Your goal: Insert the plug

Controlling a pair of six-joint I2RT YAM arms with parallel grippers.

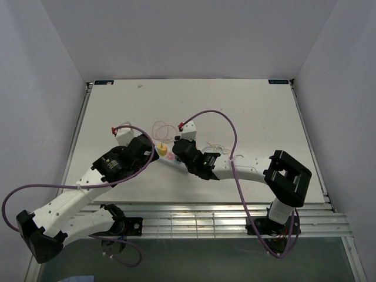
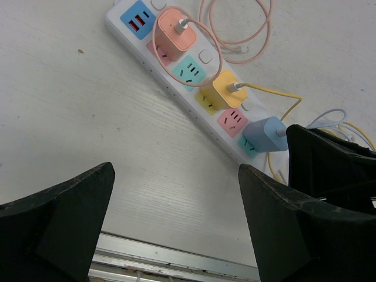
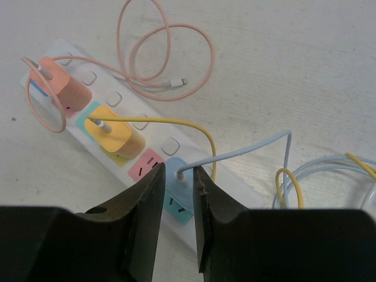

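Hovering over the table (image 2: 88, 106), the left gripper (image 2: 176, 170) stands spread wide, holding nothing. Beyond it, the right gripper (image 3: 179, 169) is closing on the blue plug (image 2: 264, 134), seated in the power strip's (image 2: 205, 57) end socket. Yellow plug (image 2: 229, 88) and pink plug (image 2: 175, 29) sit farther along.

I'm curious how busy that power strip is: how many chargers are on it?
3. A pink charger near the USB end, a yellow charger mid-strip, and a blue charger at the other end, beside the right gripper. None seems hidden.
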